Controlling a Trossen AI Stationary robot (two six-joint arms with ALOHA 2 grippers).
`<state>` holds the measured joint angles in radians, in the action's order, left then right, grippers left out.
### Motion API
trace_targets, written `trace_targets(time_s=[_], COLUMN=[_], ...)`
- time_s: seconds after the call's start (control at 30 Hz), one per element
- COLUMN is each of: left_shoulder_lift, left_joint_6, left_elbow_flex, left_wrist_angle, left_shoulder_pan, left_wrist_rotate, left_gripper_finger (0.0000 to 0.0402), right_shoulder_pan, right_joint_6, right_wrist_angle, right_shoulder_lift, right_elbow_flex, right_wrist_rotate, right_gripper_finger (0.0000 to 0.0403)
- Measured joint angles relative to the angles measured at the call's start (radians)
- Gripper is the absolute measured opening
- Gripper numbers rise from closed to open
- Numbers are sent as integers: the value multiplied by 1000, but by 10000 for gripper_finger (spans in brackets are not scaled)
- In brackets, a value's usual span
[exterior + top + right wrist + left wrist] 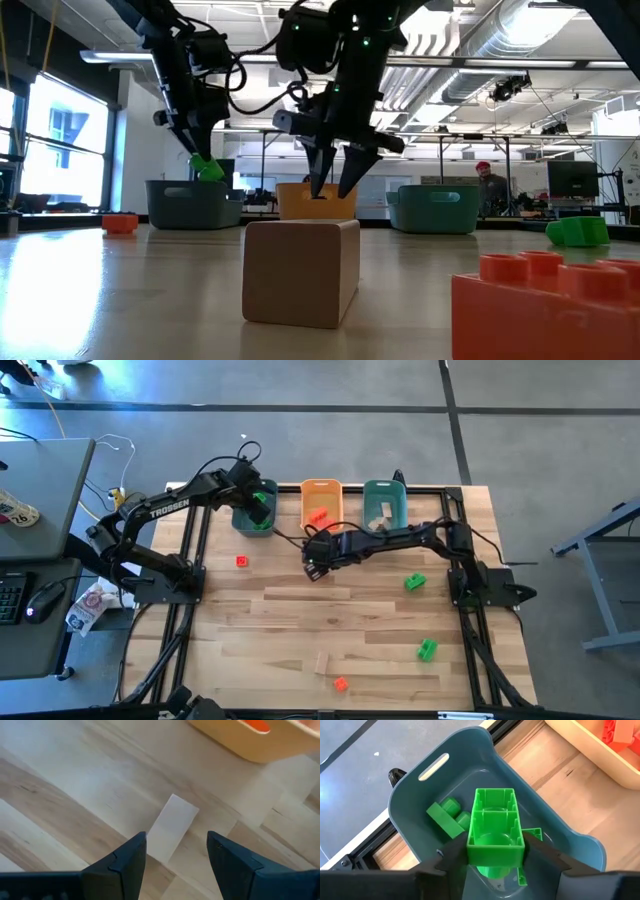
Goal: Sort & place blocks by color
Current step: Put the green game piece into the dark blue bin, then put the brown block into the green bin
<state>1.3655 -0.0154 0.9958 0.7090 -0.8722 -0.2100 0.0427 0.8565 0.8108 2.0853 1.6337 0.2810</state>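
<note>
My left gripper (pixel 258 508) hangs over the left teal bin (pixel 243 520) with a bright green block (pixel 495 832) between its fingers. The block's hollow underside faces the wrist camera. Other green blocks (pixel 447 815) lie on the bin's floor below it. My right gripper (pixel 316 568) points down at mid-table, just near of the orange bin (pixel 320 495), and is open. A pale tan block (pixel 171 827) lies flat on the wood beneath its fingers, which do not touch it. The right gripper shows in the low view (pixel 335 185) well above the table. My left gripper has the green block's two long sides (pixel 470 845) between its two fingers, at the end nearest the wrist. The fingers slant down from above and lie across the block. The block is lifted clear, tilted, above the bin's rim (pixel 195 184).
Red-orange blocks (pixel 318 517) lie in the orange bin and tan blocks (pixel 379 518) in the right teal bin (pixel 385 490). Loose on the table are a red block (pixel 241 561), two green ones (pixel 415 582) (pixel 427 650), a tan one (pixel 322 663) and an orange one (pixel 341 683). A person (pixel 485 185) stands in the room behind.
</note>
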Motion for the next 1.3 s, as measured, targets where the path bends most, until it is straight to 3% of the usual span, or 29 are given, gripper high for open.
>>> trace_targets(time_s=[0.47, 1.3], left_shoulder_lift=[0, -100], left_joint_6=[-8, 9], left_elbow_flex=[0, 55], left_wrist_angle=[-2, -25], left_shoulder_pan=[0, 64], left_wrist_rotate=[-42, -10], left_gripper_finger=[205, 202], right_shoulder_pan=[-31, 10], right_joint_6=[57, 91], right_wrist_angle=[-6, -92], right_shoulder_lift=[0, 139], right_elbow_flex=[0, 3], right_wrist_rotate=[51, -21], right_gripper_finger=[194, 194])
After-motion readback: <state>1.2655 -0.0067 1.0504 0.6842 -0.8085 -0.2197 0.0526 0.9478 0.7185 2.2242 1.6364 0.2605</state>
